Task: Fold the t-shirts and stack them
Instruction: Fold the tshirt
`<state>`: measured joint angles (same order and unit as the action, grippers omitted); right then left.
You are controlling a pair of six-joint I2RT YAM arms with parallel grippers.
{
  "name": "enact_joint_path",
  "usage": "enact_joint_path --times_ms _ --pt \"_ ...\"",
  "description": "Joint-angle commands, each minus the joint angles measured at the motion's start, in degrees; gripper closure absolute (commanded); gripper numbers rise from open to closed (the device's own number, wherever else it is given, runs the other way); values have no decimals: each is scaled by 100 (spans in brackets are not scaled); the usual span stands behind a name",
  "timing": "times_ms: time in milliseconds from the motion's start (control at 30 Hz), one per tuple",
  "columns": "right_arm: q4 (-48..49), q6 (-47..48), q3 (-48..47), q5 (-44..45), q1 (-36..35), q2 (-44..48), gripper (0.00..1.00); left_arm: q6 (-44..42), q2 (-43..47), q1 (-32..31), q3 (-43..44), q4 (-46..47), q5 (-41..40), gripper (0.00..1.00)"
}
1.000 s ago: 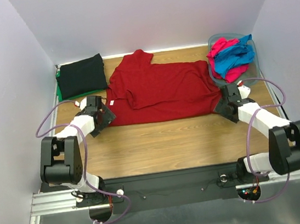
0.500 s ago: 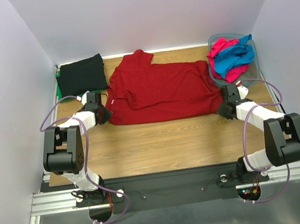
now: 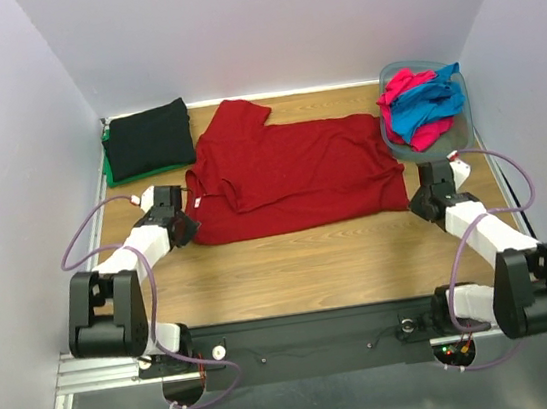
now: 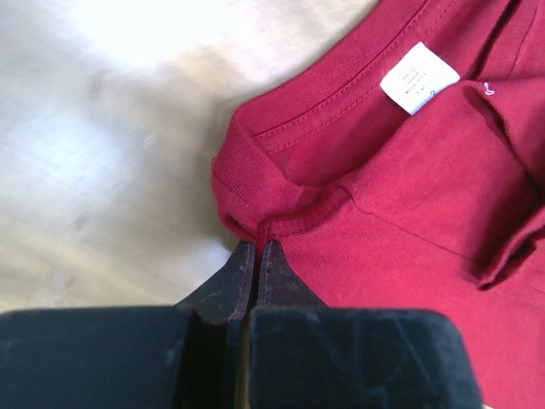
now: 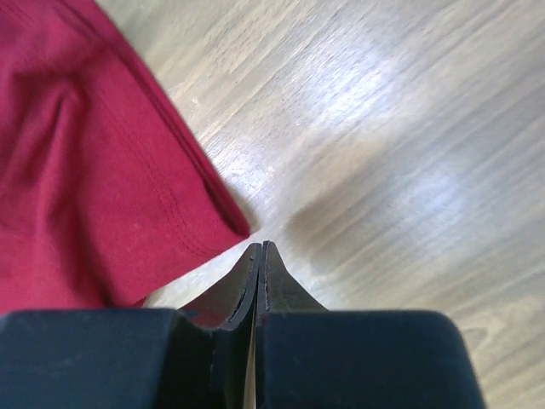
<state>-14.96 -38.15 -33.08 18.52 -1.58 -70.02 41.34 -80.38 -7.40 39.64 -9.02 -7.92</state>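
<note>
A wooden table is enclosed by pale walls on three sides, with both arms reaching out from its near edge. The left gripper is seen clenched, its jaws pressed flat together on a small bunch of cloth at the collar of the dark red t-shirt, where the ribbed neckband meets the shoulder seam. A white label is visible inside the neckband, just beyond the pinched spot. The right gripper is also closed tight, its tips resting low over the wood just beside the hem corner of the same shirt; a little red cloth shows beside one finger, but whether any of it is caught cannot be told. The shirt is spread flat across the middle of the table between the two grippers, its collar towards the left arm, its hem towards the right, and one sleeve pointing to the far wall. At the far left corner a folded black t-shirt is laid on a green t-shirt, of which only an edge shows. At the far right, a pink t-shirt and a blue t-shirt are heaped in a grey-blue tub.
</note>
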Motion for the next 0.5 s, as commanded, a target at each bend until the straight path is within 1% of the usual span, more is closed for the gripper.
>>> enact_joint_path --times_ms 0,100,167,200,233,267,300,333,367,467 --pt "-112 -8 144 37 97 497 100 434 610 10 -272 -776 -543 100" --pt "-156 -43 188 -41 115 594 100 498 917 10 -535 -848 -325 100" --pt "-148 -61 188 -365 115 595 99 559 1032 10 -728 -786 -219 100" --pt "-147 -70 153 -498 115 577 96 577 1094 10 -773 -769 -201 100" --pt "-139 -52 144 -638 115 551 86 577 1103 10 -799 -742 -192 100" --pt "-130 -17 109 -761 115 525 80 594 1112 10 -808 -759 -192 100" --pt "-130 44 65 -928 115 463 67 594 1086 10 -808 -760 -201 100" --pt "-121 79 47 -999 115 419 59 594 1077 10 -808 -768 -210 100" --pt "-121 97 30 -1043 115 384 56 594 1077 10 -808 -768 -218 100" --pt "2 115 -5 -1053 115 165 55 612 1068 10 -835 -751 -218 100"
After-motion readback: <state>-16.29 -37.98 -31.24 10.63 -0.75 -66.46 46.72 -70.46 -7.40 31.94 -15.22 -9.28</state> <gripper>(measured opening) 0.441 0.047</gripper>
